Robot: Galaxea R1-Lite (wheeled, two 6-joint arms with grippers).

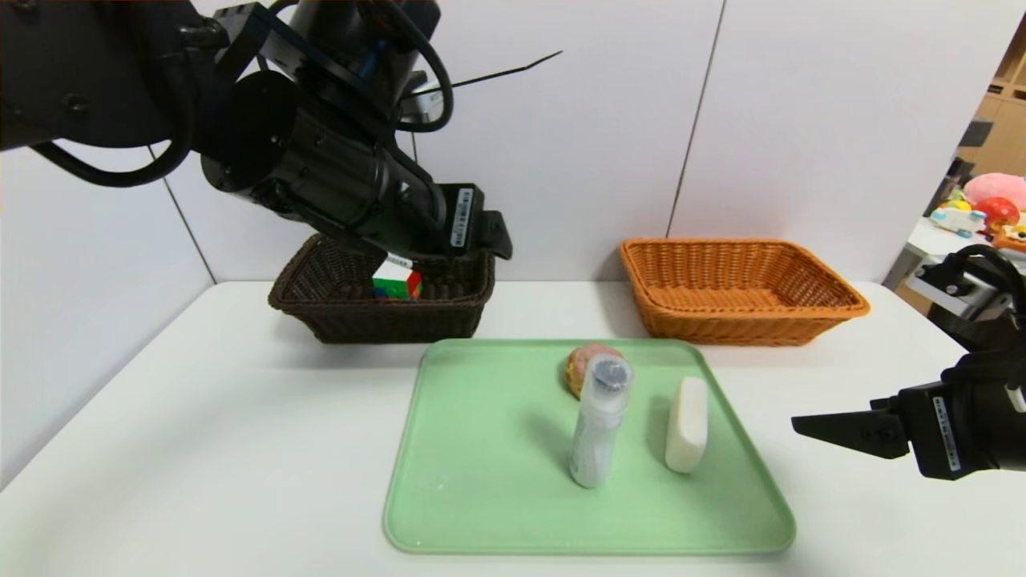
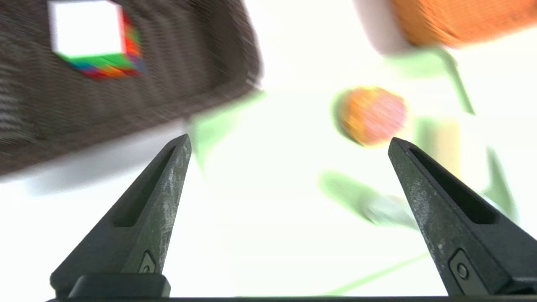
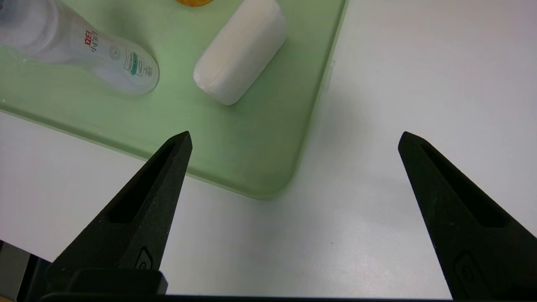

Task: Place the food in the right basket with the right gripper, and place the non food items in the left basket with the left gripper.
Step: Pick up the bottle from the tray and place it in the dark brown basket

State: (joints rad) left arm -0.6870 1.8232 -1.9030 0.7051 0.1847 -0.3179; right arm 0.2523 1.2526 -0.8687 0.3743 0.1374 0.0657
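Observation:
A multicoloured cube (image 1: 398,284) lies in the dark brown left basket (image 1: 321,312). My left gripper (image 1: 498,236) hangs over that basket's right end, open and empty; in its wrist view (image 2: 289,142) the cube (image 2: 94,40) lies apart from the fingers. The orange right basket (image 1: 741,288) holds nothing I can see. On the green tray (image 1: 481,481) sit a pink-orange doughnut (image 1: 581,361), an upright clear bottle (image 1: 599,421) and a white bar (image 1: 688,423). My right gripper (image 1: 801,425) hovers open over the table right of the tray (image 3: 295,138).
Both baskets stand at the back of the white table against the wall. The table's right edge lies near my right arm, with toys on a shelf (image 1: 990,210) beyond it. Bare table surface shows left of the tray.

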